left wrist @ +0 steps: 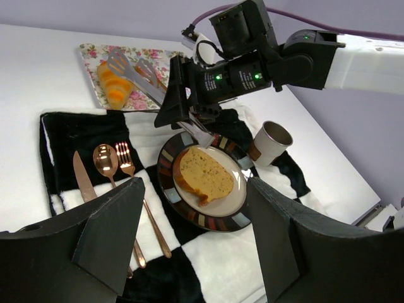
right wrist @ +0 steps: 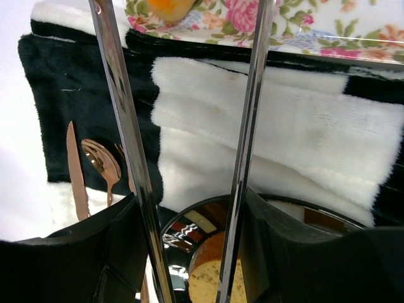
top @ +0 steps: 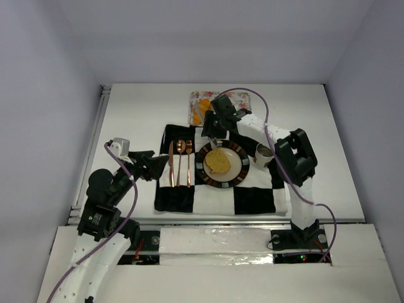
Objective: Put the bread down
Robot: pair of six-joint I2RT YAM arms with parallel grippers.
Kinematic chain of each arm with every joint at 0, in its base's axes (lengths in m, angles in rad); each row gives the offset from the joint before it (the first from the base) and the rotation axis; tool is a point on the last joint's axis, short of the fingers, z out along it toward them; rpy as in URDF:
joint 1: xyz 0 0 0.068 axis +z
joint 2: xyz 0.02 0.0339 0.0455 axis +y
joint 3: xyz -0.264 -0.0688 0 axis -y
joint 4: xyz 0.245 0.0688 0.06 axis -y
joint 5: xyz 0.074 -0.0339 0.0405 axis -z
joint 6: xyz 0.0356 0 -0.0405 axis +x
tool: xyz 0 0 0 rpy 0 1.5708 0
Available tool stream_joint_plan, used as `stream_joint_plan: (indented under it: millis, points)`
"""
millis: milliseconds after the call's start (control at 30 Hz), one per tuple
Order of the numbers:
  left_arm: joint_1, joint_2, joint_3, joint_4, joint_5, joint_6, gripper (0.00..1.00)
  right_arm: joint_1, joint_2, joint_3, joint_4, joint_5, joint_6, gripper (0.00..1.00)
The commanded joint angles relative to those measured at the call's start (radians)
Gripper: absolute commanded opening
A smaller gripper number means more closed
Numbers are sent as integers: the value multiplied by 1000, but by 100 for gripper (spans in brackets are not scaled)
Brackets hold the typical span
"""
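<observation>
As flat yellow-tan slice lies on striped plate, right hand grips steel tongs, arms spread, likely for ridged orange croissant on floral tray at far edge of counter; left hand wide.

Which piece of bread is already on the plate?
The flat yellow-tan slice, lying on the striped-rim plate. The ridged orange croissant is not on it; it lies on the floral tray.

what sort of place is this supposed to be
Likely a lab booth staged as a dinner setting: bare white walls, checkered placemat, copper cutlery, bread slice on a plate.
</observation>
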Motion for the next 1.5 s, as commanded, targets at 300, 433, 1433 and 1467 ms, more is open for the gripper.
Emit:
stream_joint_plan:
  millis: [300,433,1433,1467]
  points:
    - [-15,-17,-5,40,10,0,62,-6,0,33,-19,20,-20,58]
    - [-15,-17,-4,41,10,0,62,-6,-52,-4,-10,44,-24,59]
    - [-15,-23,-5,40,7,0,62,-15,-149,-80,91,-11,-17,28]
    - [-15,-21,-5,40,8,0,62,-15,-216,-103,104,-14,-15,28]
